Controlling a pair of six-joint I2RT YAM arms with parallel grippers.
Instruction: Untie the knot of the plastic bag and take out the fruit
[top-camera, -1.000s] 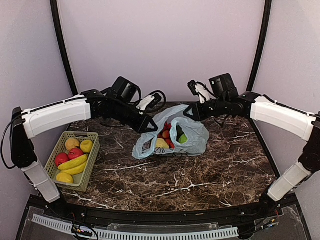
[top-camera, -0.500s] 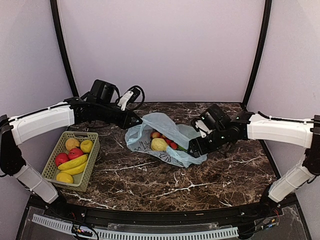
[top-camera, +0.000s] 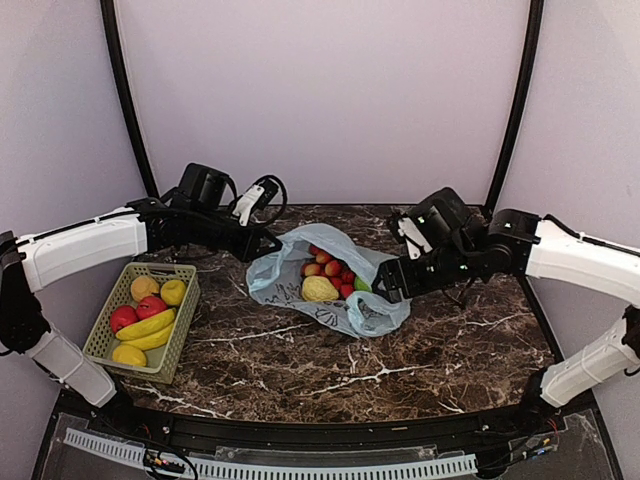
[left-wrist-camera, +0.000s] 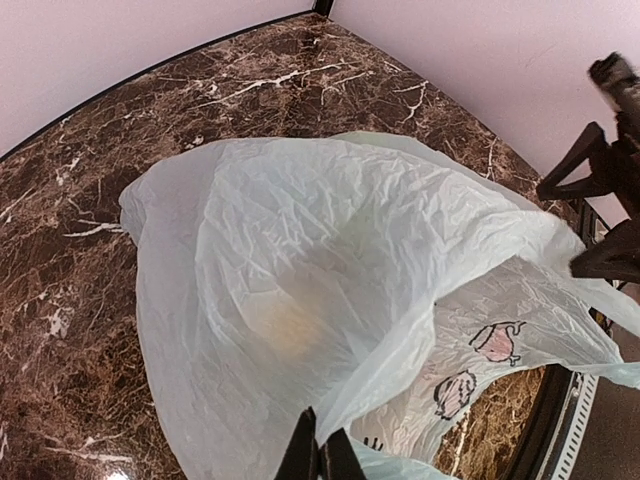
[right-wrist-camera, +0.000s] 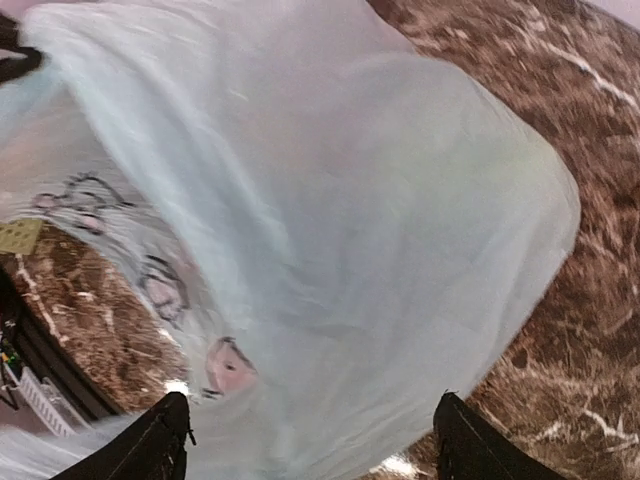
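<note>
The pale blue-green plastic bag (top-camera: 360, 312) lies on the marble with its mouth gaping. Inside it show small red fruit (top-camera: 331, 267), a yellowish fruit (top-camera: 318, 289) and a bit of green fruit (top-camera: 362, 284). No knot shows anywhere. My left gripper (top-camera: 271, 242) is shut on the bag's left rim; in the left wrist view its fingertips (left-wrist-camera: 320, 462) pinch a fold of the bag (left-wrist-camera: 330, 250). My right gripper (top-camera: 386, 287) stands open against the bag's right side. In the right wrist view the bag (right-wrist-camera: 330, 200) bulges between its spread jaws (right-wrist-camera: 315, 445).
A green basket (top-camera: 185, 322) with red apples, bananas and yellow fruit stands at the left, near my left arm. Black frame posts rise at both back corners. The table's dark rail runs along the near edge.
My right gripper has come down from above the bag to its right side and opened. My left arm has drawn the rim leftward. The bag now lies flatter, mouth open.
</note>
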